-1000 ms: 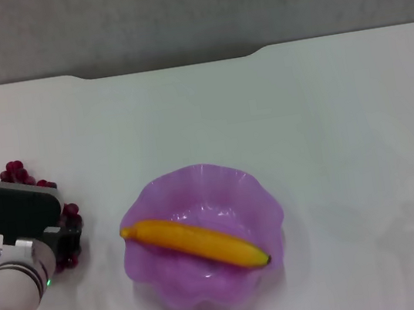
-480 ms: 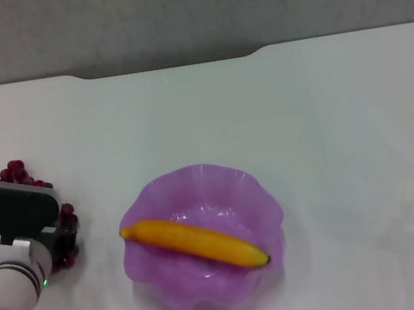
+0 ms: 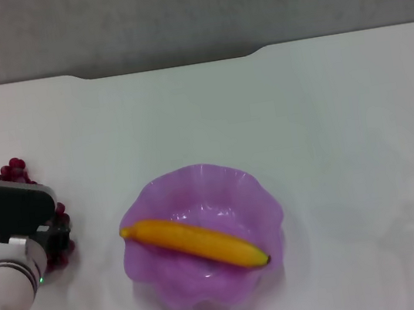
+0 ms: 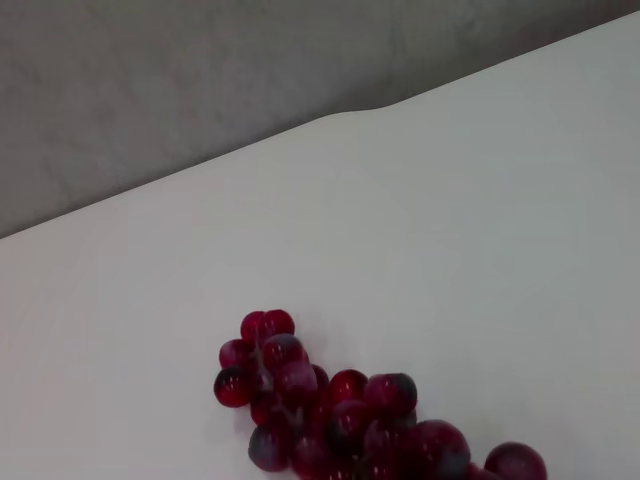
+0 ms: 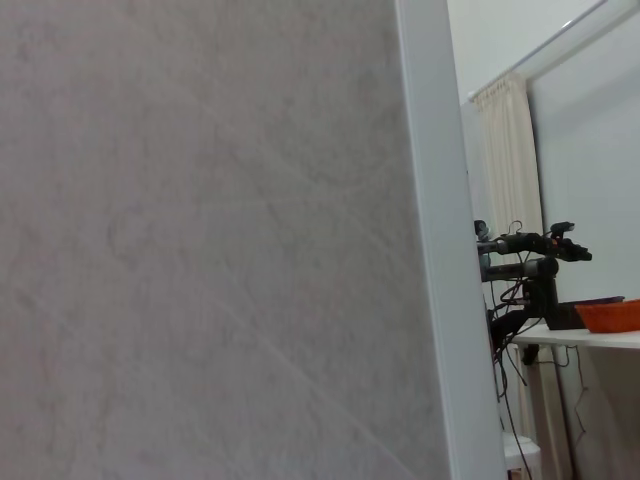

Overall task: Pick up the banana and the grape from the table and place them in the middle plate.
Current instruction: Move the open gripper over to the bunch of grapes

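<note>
The white table holds the purple middle plate, with the banana already inside. The grape lies far left, under the left gripper; whether its fingers are spread cannot be told. It should squeeze the bunch's thick middle gently.

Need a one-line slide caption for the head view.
Banana rests in the purple plate; left tool sits over the grapes on the white table.
</note>
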Controlling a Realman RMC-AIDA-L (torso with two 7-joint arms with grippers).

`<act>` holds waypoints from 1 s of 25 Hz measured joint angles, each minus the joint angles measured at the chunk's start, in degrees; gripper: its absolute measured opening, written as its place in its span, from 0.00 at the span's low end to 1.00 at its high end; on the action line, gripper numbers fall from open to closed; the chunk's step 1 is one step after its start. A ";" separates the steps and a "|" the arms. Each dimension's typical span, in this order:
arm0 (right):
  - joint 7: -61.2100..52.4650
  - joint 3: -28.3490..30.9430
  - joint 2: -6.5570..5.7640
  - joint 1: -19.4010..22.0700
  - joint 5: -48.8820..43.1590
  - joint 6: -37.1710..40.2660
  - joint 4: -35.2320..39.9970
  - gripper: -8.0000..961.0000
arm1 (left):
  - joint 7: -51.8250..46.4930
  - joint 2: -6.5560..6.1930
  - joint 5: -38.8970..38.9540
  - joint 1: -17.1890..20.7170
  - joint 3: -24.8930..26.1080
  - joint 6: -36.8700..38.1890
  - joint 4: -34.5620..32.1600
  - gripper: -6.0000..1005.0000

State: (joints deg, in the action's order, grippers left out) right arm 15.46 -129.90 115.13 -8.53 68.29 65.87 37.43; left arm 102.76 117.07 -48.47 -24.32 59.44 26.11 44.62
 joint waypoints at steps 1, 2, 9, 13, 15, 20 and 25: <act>0.00 0.00 0.00 -0.02 0.00 0.02 0.03 0.01 | 0.00 0.00 0.01 -0.01 -0.01 0.01 0.01 0.51; 0.00 0.00 0.00 -0.04 -0.01 0.04 0.04 0.01 | 0.00 0.00 -0.04 -0.01 -0.10 0.09 0.01 0.50; 0.00 0.00 0.00 -0.20 -0.01 0.06 -0.06 0.01 | 0.53 0.21 -2.59 0.14 -2.62 3.47 0.47 0.48; 0.00 0.00 0.00 -0.37 0.00 0.06 -0.08 0.01 | 0.29 0.14 -2.30 0.31 -2.74 3.72 1.27 0.48; 0.00 0.00 0.00 -0.38 0.00 0.06 -0.08 0.01 | 0.18 0.11 -2.26 0.36 -2.66 3.53 1.43 0.47; 0.00 0.00 0.00 -0.38 0.00 0.06 -0.09 0.01 | -0.19 0.03 -2.14 1.01 -2.26 3.09 2.84 0.46; 0.01 0.00 0.00 -0.45 0.00 0.05 -0.23 0.01 | -0.73 -0.07 -2.23 1.16 -2.21 3.52 3.18 0.46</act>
State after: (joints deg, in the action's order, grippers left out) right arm 15.47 -129.90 115.13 -8.98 68.29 65.92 37.20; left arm 102.02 117.00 -50.70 -23.15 57.23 29.63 47.80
